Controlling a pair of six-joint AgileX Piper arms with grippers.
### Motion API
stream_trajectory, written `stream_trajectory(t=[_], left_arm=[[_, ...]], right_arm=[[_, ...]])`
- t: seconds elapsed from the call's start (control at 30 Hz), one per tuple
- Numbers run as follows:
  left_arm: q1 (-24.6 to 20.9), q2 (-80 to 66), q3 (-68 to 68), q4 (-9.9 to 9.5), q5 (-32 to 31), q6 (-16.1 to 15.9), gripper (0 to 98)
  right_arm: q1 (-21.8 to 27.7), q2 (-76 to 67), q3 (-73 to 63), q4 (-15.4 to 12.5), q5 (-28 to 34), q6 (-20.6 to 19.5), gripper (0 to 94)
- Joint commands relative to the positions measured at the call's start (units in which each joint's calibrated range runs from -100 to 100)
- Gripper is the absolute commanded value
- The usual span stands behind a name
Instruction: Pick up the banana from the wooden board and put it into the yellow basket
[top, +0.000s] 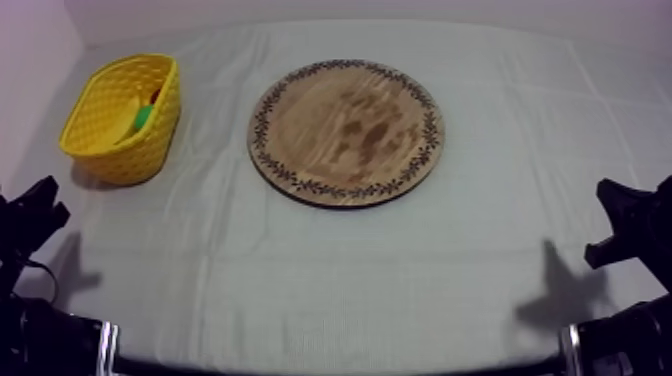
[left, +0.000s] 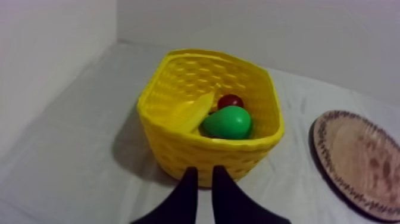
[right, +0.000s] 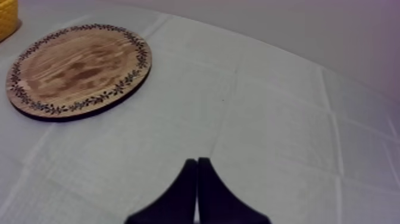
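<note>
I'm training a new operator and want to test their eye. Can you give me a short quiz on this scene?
1. True or false: the banana lies on the board.
2. What sits in the basket with the pear and the banana? A) grapes B) a small red fruit C) nothing else
3. Fill in: the left claw and the right claw are each ___ (open or shut).

Key
1. False: the banana is in the basket.
2. B
3. shut
</note>
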Motion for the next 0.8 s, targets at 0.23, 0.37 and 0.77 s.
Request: stream_trajectory(t=[0.23, 0.37, 0.77], left_arm=[[-0.01, -0.05, 0.03, 0.03, -0.04, 3.83, 1.2], [-0.01, -0.05, 0.03, 0.03, -0.04, 3.70, 0.3], [-0.01, -0.05, 0.03, 0.03, -0.04, 3.61, 0.1]], right_arm=[[0.00, 0.00, -0.03, 0.00, 0.06, -0.05, 0.3], [0.00, 0.00, -0.03, 0.00, 0.06, -0.05, 0.3], [0.00, 0.00, -0.03, 0.00, 0.06, -0.05, 0.3]])
